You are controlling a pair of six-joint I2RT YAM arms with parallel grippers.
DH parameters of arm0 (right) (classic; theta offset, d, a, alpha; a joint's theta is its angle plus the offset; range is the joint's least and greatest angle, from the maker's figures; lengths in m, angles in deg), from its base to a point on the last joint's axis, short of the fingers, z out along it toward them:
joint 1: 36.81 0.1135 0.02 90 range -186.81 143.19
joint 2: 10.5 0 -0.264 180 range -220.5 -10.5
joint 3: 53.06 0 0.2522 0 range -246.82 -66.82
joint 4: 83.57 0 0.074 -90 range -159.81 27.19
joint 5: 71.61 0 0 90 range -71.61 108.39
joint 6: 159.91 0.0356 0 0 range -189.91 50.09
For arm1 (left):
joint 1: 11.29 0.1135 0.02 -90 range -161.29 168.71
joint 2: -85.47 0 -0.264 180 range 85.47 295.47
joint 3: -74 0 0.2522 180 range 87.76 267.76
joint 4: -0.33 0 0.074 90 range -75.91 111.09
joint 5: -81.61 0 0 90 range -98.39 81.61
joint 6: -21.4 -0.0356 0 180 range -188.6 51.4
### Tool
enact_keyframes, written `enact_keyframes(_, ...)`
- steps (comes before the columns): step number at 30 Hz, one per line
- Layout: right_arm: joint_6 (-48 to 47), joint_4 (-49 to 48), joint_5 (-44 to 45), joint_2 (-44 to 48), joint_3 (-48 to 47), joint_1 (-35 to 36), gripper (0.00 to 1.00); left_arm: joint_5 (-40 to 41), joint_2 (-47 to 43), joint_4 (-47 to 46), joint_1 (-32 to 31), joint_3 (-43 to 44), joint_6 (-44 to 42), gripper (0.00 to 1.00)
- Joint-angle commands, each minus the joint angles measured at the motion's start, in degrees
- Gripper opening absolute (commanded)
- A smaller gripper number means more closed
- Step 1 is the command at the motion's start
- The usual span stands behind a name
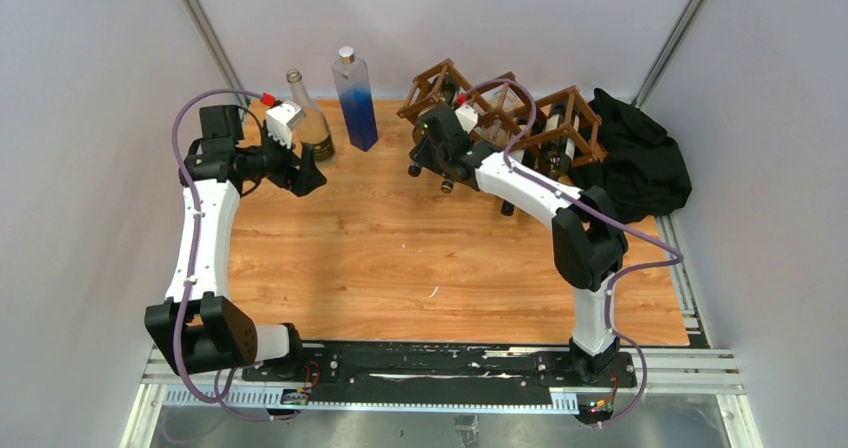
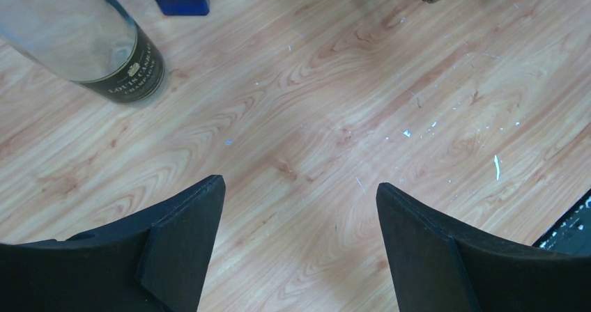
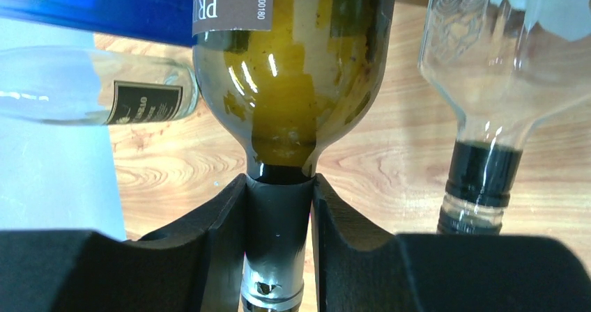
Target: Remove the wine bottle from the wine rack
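Above the wooden table [image 1: 400,258], the right gripper [image 3: 279,186] pinches the wine bottle [image 3: 293,82] at the neck; a slow, straight pull along the wine rack [image 1: 575,118] opening seems best.

The left gripper [image 2: 300,193] stands wide, angled downward; right arm stretches forward, right gripper [image 3: 279,181] clamped, angled downward.

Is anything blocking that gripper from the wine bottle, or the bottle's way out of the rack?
No. The right gripper clamps the neck of the wine bottle; the table in front of the wine rack looks bare. A clear bottle lies alongside, apart.
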Motion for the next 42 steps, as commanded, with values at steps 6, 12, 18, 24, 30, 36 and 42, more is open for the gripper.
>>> enact_keyframes(6, -0.37, -6.26, 0.85, 10.75, 10.75, 4.68, 0.00, -1.72, -0.17, 0.11, -0.53, -0.78, -2.18, 0.90)
enact_keyframes(12, -0.66, -7.07, 0.23, 16.74, 17.40, 6.86, 0.00, -1.44, -1.55, 0.16, -0.94, -1.75, -4.61, 1.00)
enact_keyframes(18, -0.35, -6.79, -2.04, 22.78, 23.23, 7.54, 0.00, -0.23, -3.73, 0.54, -0.95, -3.08, -6.67, 1.00)
enact_keyframes(24, -1.09, -5.60, -3.56, 28.14, 26.74, 8.28, 0.00, -1.02, -5.41, 1.42, -1.04, -2.92, -9.38, 1.00)
enact_keyframes(30, -1.91, -2.98, -5.09, 31.86, 26.99, 8.93, 0.00, -4.08, -7.99, 1.42, -1.81, -2.73, -15.78, 1.00)
enact_keyframes(36, -3.17, 0.18, -7.78, 34.26, 25.31, 9.22, 0.00, -4.63, -10.35, 1.42, -5.46, -4.68, -22.92, 1.00)
enact_keyframes(42, -9.63, 7.93, -16.68, 31.55, 17.84, 9.23, 0.00, -0.44, -16.78, 1.38, -16.89, -10.98, -33.50, 1.00)
